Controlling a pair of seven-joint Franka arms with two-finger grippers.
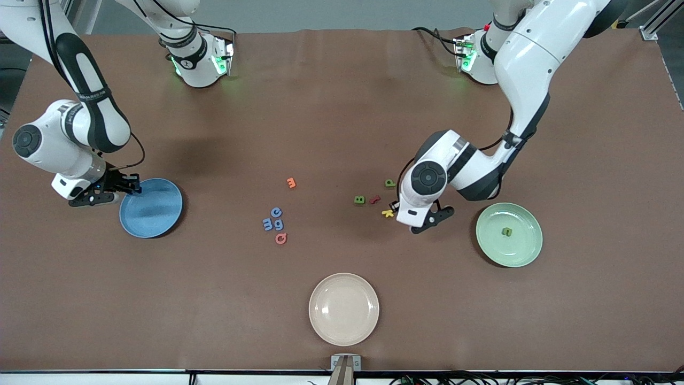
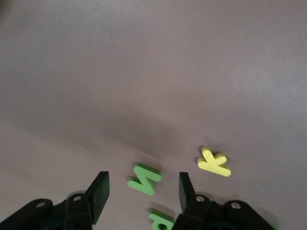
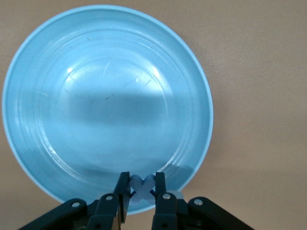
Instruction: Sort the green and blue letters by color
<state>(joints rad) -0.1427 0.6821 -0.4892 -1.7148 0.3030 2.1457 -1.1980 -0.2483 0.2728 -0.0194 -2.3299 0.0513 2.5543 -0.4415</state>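
Over the rim of the blue plate [image 1: 151, 207] hangs my right gripper [image 1: 133, 184], shut on a blue X letter [image 3: 142, 186]; the wrist view shows that gripper [image 3: 142, 179] just inside the plate's edge [image 3: 29, 158]. Three blue letters [image 1: 273, 220] lie mid-table. My left gripper [image 1: 398, 207] is low beside the yellow K [image 1: 388, 213]. In its wrist view the gripper [image 2: 143, 178] stands open, with a green N [image 2: 145, 178] flat on the table between the fingers and untouched. Another green letter [image 2: 160, 220] lies by it. Green P [image 1: 390, 183] and green B [image 1: 359, 200] lie close by. One green letter [image 1: 506, 231] rests in the green plate [image 1: 526, 251].
An orange letter [image 1: 291, 183], a pink Q [image 1: 281, 238] and a dark red letter [image 1: 375, 199] lie among the others. A cream plate [image 1: 344, 308] sits nearest the front camera. The yellow K [image 2: 214, 162] lies just ahead of the left fingers.
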